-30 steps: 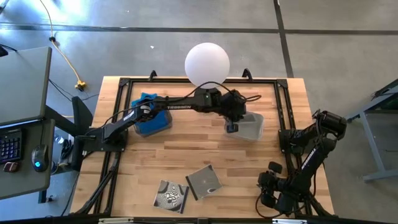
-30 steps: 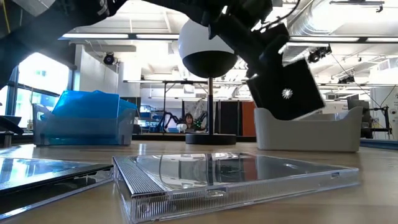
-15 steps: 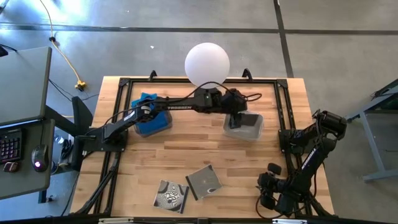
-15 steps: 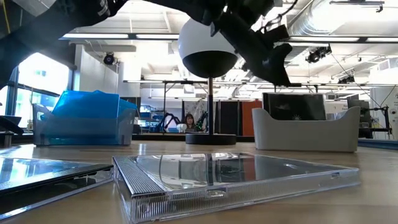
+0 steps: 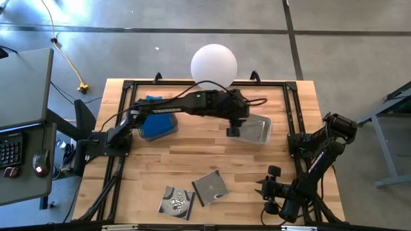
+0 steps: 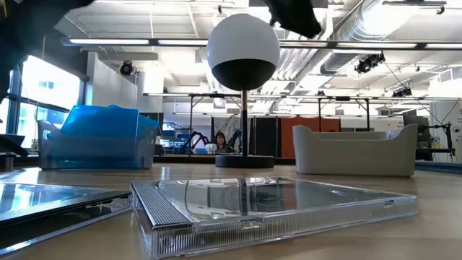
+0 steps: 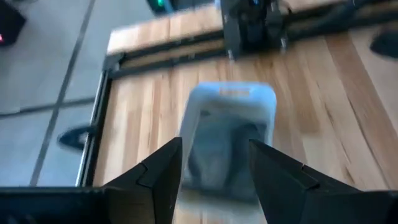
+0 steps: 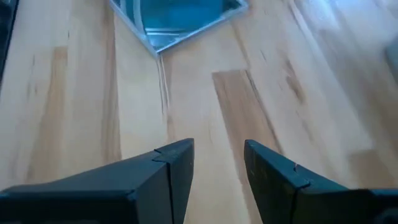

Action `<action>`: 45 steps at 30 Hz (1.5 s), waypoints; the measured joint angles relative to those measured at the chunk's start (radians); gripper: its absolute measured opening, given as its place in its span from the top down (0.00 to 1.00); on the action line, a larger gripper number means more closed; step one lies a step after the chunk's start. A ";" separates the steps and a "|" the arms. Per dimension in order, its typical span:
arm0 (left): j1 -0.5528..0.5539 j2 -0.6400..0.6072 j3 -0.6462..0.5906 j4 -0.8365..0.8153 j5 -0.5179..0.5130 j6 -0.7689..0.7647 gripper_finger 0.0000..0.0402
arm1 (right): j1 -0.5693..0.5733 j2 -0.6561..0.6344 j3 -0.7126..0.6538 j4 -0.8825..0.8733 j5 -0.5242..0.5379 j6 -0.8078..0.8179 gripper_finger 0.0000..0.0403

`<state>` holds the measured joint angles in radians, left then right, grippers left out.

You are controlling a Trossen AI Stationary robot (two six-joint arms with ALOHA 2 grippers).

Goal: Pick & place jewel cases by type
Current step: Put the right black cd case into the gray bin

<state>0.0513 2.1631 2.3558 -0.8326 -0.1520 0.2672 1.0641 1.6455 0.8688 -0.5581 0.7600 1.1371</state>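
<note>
Two jewel cases lie flat on the near part of the table: a clear-lidded dark one [image 5: 210, 187] and a swirl-patterned one [image 5: 176, 201]. The clear case [image 6: 274, 206] fills the low view's foreground. A tub holding blue cases [image 5: 156, 122] stands at the far left, and a grey tub [image 5: 255, 128] at the far right. My left gripper [image 5: 232, 131] hovers open above the grey tub's left end, with the tub [image 7: 227, 134] showing between its fingers. My right gripper [image 5: 262, 190] is open and low over the wood, right of the loose cases.
A white ball lamp [image 5: 214, 64] stands at the middle of the far edge, just behind my left arm. A black frame [image 5: 128, 96] runs around the tabletop. Bare wood lies between the two tubs and the loose cases.
My left gripper has opened and let go of a dark case over the grey tub. The case first stood above the tub's rim, then dropped out of sight inside. The gripper has then risen and drawn a little toward the near left. My right gripper has edged left toward the loose cases.
</note>
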 joint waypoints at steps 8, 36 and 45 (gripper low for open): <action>-0.088 -0.104 0.000 -0.332 -0.054 -0.130 0.56 | -0.038 0.000 0.000 0.010 -0.172 -0.174 0.66; -0.190 -0.035 -0.001 -0.602 0.081 -0.186 0.56 | -0.050 0.000 0.000 0.044 -0.482 -0.170 0.66; -0.190 -0.045 -0.032 -0.745 0.182 -0.166 0.56 | -0.035 -0.031 0.003 0.125 -0.825 -0.513 0.66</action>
<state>-0.1383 2.1182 2.3238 -1.5776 0.0304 0.1016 1.0287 1.6142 0.8719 -0.4329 -0.0649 0.6237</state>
